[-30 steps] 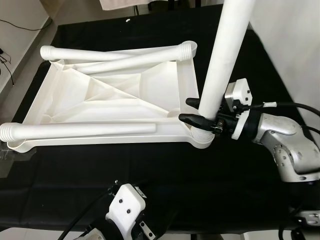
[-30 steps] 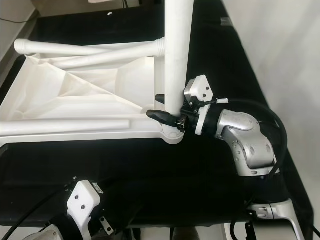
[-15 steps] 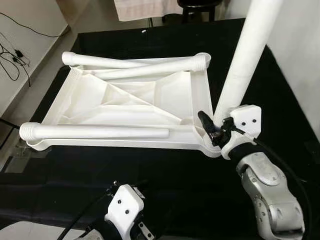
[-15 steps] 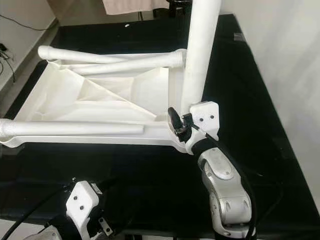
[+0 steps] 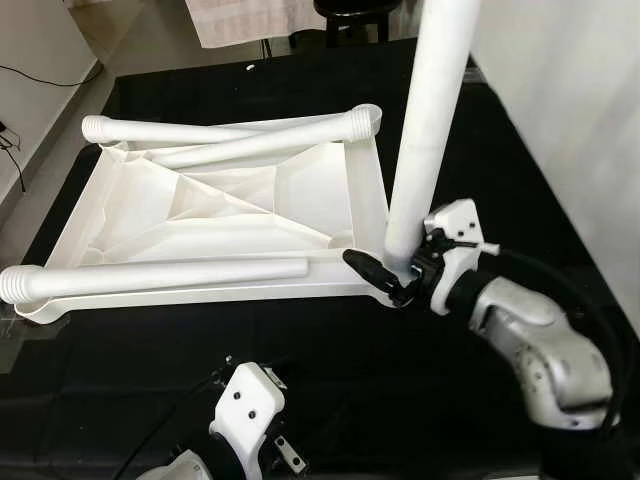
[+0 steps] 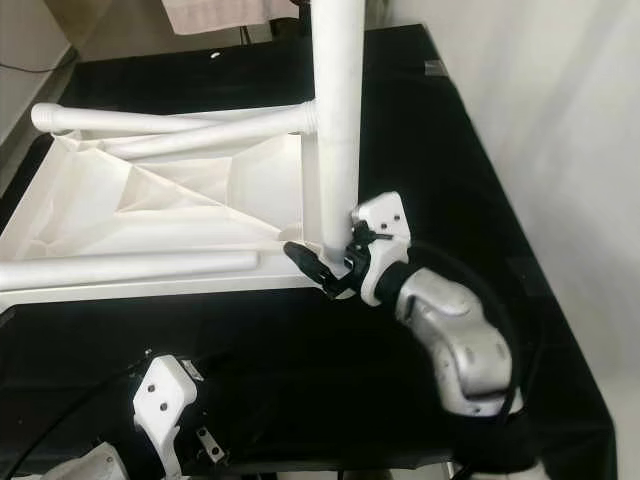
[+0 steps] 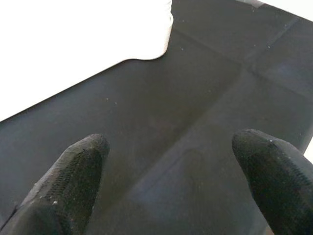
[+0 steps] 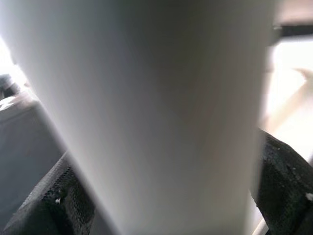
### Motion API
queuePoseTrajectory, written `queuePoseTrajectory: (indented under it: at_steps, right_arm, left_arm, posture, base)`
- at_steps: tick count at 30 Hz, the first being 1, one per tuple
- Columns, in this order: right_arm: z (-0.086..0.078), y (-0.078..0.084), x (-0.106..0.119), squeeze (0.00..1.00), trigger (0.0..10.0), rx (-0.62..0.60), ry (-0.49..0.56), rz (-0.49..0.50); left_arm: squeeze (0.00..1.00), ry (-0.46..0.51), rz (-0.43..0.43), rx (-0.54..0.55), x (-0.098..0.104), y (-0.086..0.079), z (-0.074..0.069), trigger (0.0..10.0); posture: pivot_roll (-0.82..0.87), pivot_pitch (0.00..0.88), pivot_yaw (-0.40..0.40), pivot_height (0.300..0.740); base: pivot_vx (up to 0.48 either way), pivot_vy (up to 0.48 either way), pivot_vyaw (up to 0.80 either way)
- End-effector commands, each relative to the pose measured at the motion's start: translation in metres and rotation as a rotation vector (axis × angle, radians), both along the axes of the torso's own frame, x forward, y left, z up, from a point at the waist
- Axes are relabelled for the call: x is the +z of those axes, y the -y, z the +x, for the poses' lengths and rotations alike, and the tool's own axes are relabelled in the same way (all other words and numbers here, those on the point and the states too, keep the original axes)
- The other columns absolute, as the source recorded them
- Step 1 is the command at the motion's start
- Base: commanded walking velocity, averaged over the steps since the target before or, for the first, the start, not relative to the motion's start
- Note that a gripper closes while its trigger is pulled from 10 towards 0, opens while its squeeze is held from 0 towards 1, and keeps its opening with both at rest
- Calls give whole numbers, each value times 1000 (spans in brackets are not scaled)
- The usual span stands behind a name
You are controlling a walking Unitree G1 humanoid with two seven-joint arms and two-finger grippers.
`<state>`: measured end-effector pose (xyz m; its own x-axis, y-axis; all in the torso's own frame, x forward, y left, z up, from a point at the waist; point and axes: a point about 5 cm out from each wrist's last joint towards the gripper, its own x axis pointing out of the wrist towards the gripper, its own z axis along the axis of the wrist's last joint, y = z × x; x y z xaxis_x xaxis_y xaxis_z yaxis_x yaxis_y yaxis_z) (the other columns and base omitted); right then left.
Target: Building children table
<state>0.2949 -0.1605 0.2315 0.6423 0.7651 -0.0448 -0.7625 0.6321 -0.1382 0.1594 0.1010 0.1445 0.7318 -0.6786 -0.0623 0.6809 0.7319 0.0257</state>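
Left eye: right gripper (image 5: 392, 273) pinches the upright leg (image 5: 428, 130) at its base, seated in the near-right corner socket of the upside-down tabletop (image 5: 200, 215) on the black bench (image 5: 300, 330). Risk — leg leans, threads cross or pop out.

Right eye: three loose legs (image 6: 170, 135) lie on the tabletop — a jolt could roll them off.

Left wrist: left gripper (image 7: 168, 183) spread, empty, above the bench.

Right wrist: fingers (image 8: 58, 200) clamp both sides of the leg.
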Motion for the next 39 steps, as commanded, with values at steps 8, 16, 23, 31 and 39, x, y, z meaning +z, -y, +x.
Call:
queuePoseTrajectory:
  at_steps: [8, 16, 23, 31, 39]
  right_arm:
    - [24, 0, 10, 0, 10000, 337, -9, -10]
    - [25, 1, 7, 0, 0, 460, -40, -19]
    - [24, 11, 1, 0, 0, 431, -30, -33]
    - [15, 10, -40, 0, 0, -198, -96, -57]
    - [-16, -10, -87, 0, 0, -527, -189, -55]
  left_arm:
    - [0, 6, -21, -40, -8, 5, 0, 10000]
    - [0, 31, -46, 14, -8, 3, 2, 10000]
    - [0, 39, -66, 38, -10, 2, 5, 10000]
    - [0, 57, -80, 47, -9, -2, 3, 10000]
    - [0, 58, -80, 40, -11, -7, 6, 10000]
  posture:
    - [-19, 170, 48, 740]
    - [-6, 158, 39, 740]
    - [-18, 149, 45, 740]
    - [-27, 156, 51, 740]
    - [-51, 147, 96, 740]
  base:
    - [0, 0, 0]
    - [0, 0, 0]
    - [0, 0, 0]
    - [0, 0, 0]
    - [0, 0, 0]
